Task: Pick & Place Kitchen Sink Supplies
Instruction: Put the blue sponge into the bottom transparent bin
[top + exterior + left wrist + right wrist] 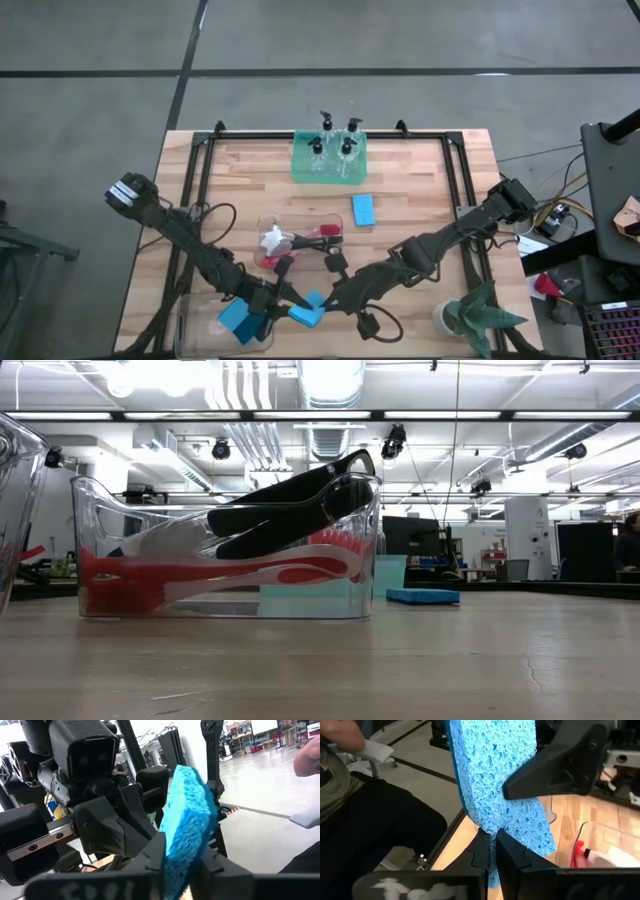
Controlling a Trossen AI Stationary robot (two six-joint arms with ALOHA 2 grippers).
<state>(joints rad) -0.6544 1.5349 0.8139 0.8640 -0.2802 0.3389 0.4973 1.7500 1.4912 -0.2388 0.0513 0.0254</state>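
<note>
Wooden tabletop [420, 190] at the lower centre of the high view carries a handover: a blue sponge [308, 312] is clamped by both the left claw [283, 300] and right claw [328, 302], so one grip should be released only once the other is judged firm.

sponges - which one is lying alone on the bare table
The sponge right of the brush bin, below the green tray. The others are at the near edge: one between both tools, the rest in the bin there.

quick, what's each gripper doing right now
Left gripper: closed on a blue sponge.
Right gripper: closed on the same sponge, at its other edge.
</note>
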